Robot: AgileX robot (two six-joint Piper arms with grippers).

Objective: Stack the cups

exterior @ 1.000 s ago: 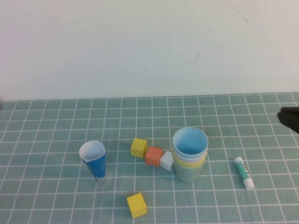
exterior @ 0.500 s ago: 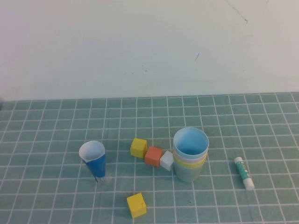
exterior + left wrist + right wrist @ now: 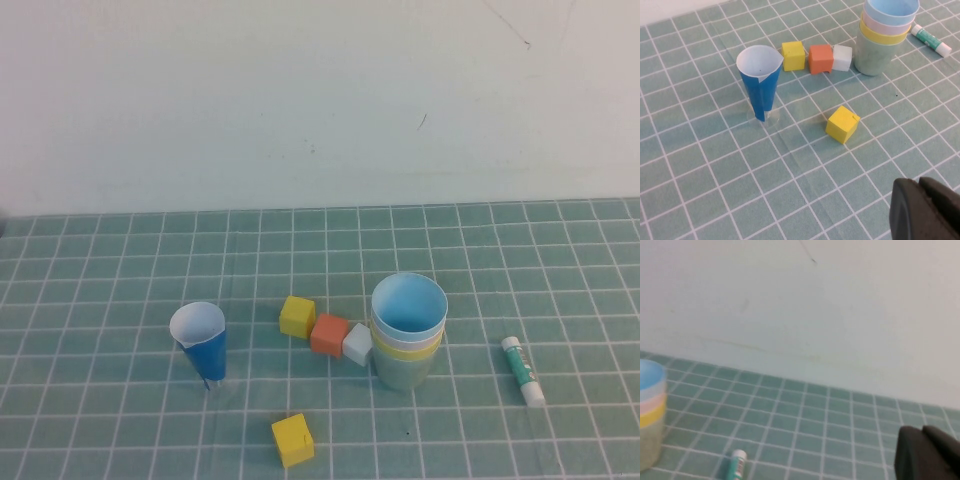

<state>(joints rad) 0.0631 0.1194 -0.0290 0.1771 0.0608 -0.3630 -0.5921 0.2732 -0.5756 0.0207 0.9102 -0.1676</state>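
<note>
Cups [image 3: 407,330] stand nested in one upright stack toward the right edge of the table [image 3: 120,270]: pale green outermost, then yellow, pink and light blue on top. We see a white cube [image 3: 357,344] touching the stack, with an orange cube [image 3: 329,334] and a yellow cube [image 3: 296,316] in line beside it. We find the left gripper [image 3: 925,210] above the near edge and the right gripper [image 3: 927,452] beyond the right edge; both show their fingers clenched, grasping nothing.

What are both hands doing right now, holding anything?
Left hand: off to the side, away from the cups, holding nothing visible.
Right hand: off to the right, away from the cups, holding nothing visible.
</note>
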